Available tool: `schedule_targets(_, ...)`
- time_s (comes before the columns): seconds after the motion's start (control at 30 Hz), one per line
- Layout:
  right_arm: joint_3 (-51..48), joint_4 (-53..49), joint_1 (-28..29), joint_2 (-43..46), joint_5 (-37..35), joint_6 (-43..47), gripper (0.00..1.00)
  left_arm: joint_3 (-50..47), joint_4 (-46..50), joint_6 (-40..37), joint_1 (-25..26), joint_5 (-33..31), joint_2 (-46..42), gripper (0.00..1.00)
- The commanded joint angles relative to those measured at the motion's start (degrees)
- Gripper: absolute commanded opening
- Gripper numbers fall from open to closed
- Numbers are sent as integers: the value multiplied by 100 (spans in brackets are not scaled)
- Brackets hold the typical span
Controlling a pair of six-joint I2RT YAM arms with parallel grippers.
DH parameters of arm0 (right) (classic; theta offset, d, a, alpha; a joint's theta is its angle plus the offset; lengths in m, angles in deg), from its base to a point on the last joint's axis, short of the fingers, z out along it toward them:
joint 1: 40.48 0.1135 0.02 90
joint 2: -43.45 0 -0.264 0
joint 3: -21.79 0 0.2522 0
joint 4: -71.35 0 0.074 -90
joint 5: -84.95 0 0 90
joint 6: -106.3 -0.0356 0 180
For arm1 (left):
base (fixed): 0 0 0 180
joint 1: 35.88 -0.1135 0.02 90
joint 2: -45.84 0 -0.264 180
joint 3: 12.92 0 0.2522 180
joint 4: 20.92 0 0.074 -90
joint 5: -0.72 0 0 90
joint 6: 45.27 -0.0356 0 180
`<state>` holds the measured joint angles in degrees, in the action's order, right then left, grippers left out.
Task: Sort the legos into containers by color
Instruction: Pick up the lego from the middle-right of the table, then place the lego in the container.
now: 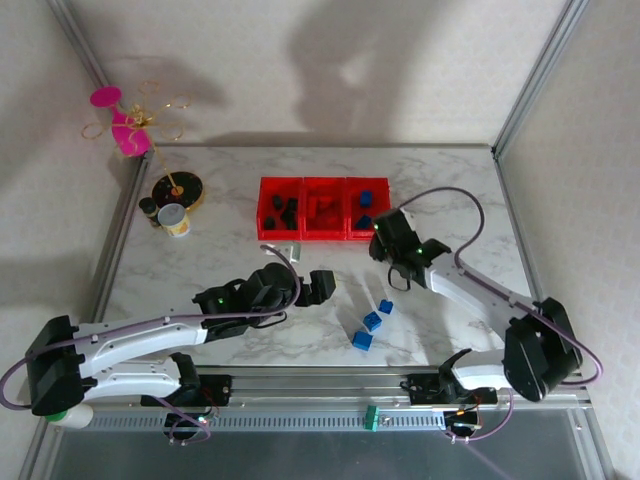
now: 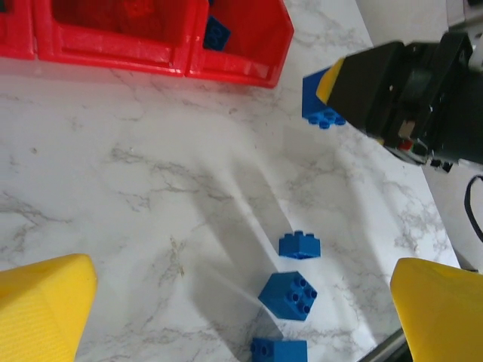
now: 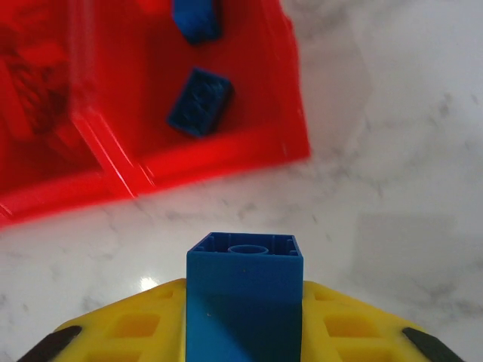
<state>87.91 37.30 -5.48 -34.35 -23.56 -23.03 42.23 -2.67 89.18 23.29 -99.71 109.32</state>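
No word, number or brand mark can be read anywhere. The small cup (image 1: 175,219) next to the round stand (image 1: 178,188) has a pale side (a label, if it is one, is too small to make out). The studs of the loose blue bricks (image 2: 287,295) are too small and soft to show any moulded mark. The blue brick (image 3: 244,286) close before the right wrist camera shows nothing legible.

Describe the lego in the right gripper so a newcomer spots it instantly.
Find the row of red bins mid-table. By its near right corner, the right gripper is shut on a blue lego. Unlike the three blue legos lying loose nearer the arm bases, it is clamped between yellow fingers.
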Motion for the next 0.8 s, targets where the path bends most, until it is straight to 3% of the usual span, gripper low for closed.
schedule_targets(0.0,502,402,-160,-562,-105,406,31,240,-20,-147,-211,-187,-69,100)
schedule_targets(0.3,1806,1078,-605,-2145,157,875,33,293,-72,-140,-855,80,212,100)
schedule_targets(0.53,2942,944,-778,-3389,127,1102,38,305,-117,-138,-1085,208,287,100)
schedule_targets(0.77,3358,814,-785,-3725,62,1182,54,317,-13,-157,-1154,156,141,99)
